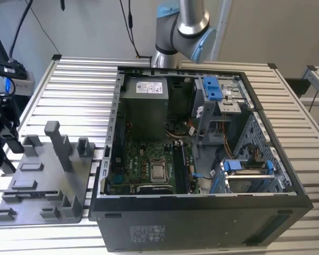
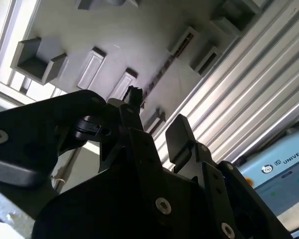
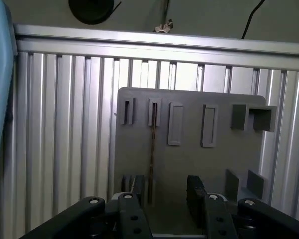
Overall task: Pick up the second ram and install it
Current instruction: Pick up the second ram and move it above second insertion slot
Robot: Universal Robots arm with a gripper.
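Note:
The second ram [image 3: 152, 149] is a thin dark stick standing on edge in a long slot of the grey fixture plate [image 3: 189, 154]. In the exterior view the ram [image 1: 32, 194] shows as a dark strip near the plate's [image 1: 42, 175] front side. In both wrist views my gripper [image 3: 163, 185] hovers above the plate, open, with nothing between its black fingers [image 3: 132, 189]. The ram [image 2: 162, 74] lies past the fingertips [image 2: 177, 129] of the gripper [image 2: 157, 112], apart from them. The stick lines up nearer one finger than the other.
An open computer case [image 1: 202, 212] with its green motherboard [image 1: 149, 164] sits on the ribbed aluminium table [image 1: 74, 85], at the exterior view's right of the plate. Grey posts [image 1: 58, 143] rise from the plate. Black equipment [image 1: 0, 138] stands at the left edge.

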